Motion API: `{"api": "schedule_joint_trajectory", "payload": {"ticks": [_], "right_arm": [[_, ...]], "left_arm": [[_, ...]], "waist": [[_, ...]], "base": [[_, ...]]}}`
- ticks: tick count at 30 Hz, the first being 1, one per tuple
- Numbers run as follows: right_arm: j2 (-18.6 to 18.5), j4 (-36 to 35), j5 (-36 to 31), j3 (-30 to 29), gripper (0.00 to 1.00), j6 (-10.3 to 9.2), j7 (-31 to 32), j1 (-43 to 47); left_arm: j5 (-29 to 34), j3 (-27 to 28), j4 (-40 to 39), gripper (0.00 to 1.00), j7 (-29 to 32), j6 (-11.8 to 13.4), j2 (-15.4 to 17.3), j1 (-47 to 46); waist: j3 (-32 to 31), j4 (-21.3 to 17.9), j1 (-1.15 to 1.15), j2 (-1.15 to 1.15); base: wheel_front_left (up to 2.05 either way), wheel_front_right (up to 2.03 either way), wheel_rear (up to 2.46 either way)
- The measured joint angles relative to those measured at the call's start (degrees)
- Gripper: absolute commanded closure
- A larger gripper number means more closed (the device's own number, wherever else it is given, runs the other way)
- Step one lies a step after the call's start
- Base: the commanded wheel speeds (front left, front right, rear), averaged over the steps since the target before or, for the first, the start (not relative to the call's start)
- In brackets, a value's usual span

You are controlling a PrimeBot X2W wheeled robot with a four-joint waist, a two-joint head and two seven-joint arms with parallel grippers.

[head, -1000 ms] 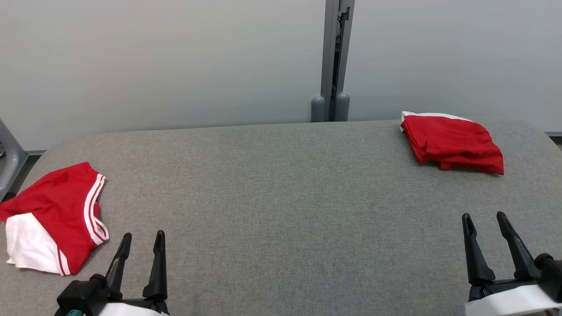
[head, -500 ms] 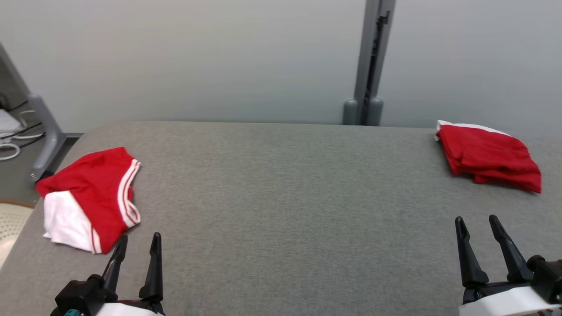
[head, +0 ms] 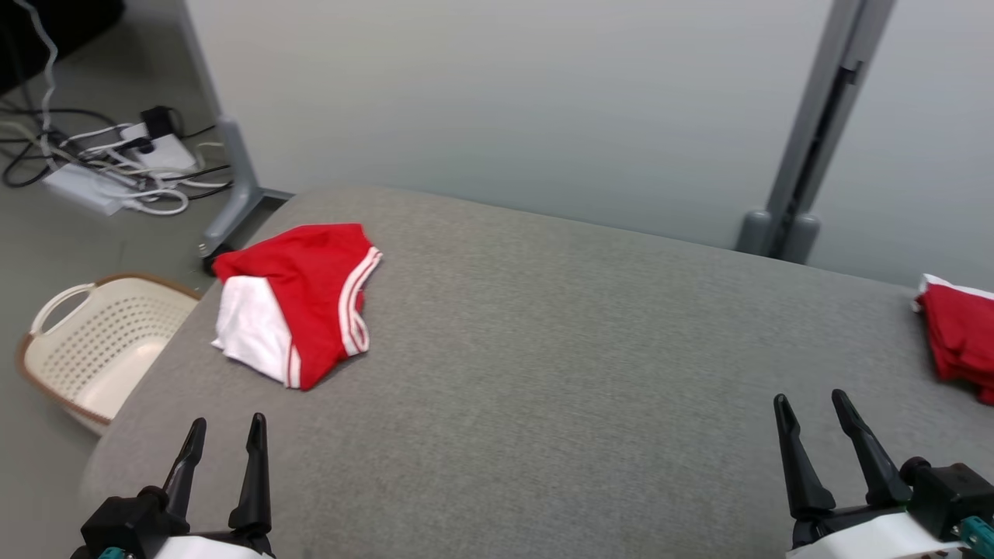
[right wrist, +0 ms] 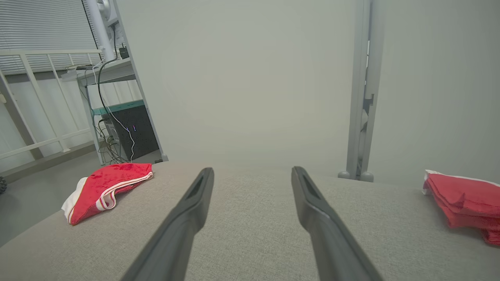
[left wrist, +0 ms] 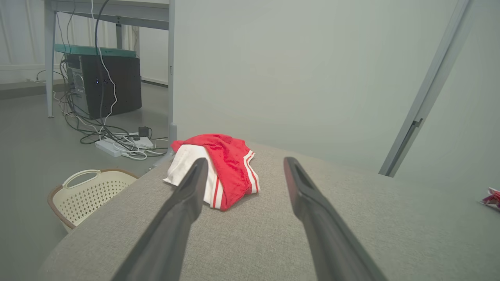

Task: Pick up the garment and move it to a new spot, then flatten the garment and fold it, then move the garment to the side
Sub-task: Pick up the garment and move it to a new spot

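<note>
Since a second ago my head camera has swung left; nothing on the worktop has shifted. I see the left gripper and right gripper hovering with jaws wide apart, empty. The garment lies crumpled ahead of the left jaws, its long axis running roughly away from them, white panel leftward, striped edge rightward.

The worktop is covered in grey woven cloth, matt and slightly rough. The garment is soft red cloth with white panel and trim, matt, a little fuzzy. The stack is red cloth, smoother. The basket is cream perforated plastic with a faint sheen. The left hand and right hand are dark, smooth, matt plastic. The post looks like grey painted metal.
</note>
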Motion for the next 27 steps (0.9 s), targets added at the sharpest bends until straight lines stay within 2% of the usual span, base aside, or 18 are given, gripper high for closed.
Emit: {"api": "schedule_joint_trajectory", "payload": {"ticks": [8,12,21,23,27], "right_arm": [[0.32,0.4,0.32,1.76,0.0,0.0,0.0,-0.06],[0.33,0.64,0.36,2.48,0.0,0.0,0.01,-0.29],[0.21,1.53,0.92,3.83,0.0,0.0,0.0,-1.29],[0.16,1.58,0.99,3.87,0.0,0.0,0.01,-1.25],[0.08,1.35,1.08,4.39,0.0,-0.01,0.01,-1.3]], "left_arm": [[-0.15,-0.3,-0.36,0.0,0.51,0.2,0.36,0.1],[-0.37,-0.44,-0.67,0.0,0.68,0.27,0.43,0.27],[-1.2,-0.65,-1.35,0.0,1.3,0.57,0.54,0.23],[-3.11,-0.6,-1.67,0.0,3.11,0.43,0.29,-0.1],[-4.13,0.38,-4.34,0.0,8.87,0.35,3.37,-3.58]], "waist": [[-0.2,6.42,0.0,0.0],[-0.08,8.3,0.0,0.0],[0.13,8.49,0.0,0.0],[0.01,8.38,0.0,0.0],[0.02,6.64,0.0,0.0]], "base": [[0.0,0.0,0.0],[0.0,0.0,0.0],[0.0,0.0,0.0],[0.0,0.0,0.0],[0.0,0.0,0.0]]}}
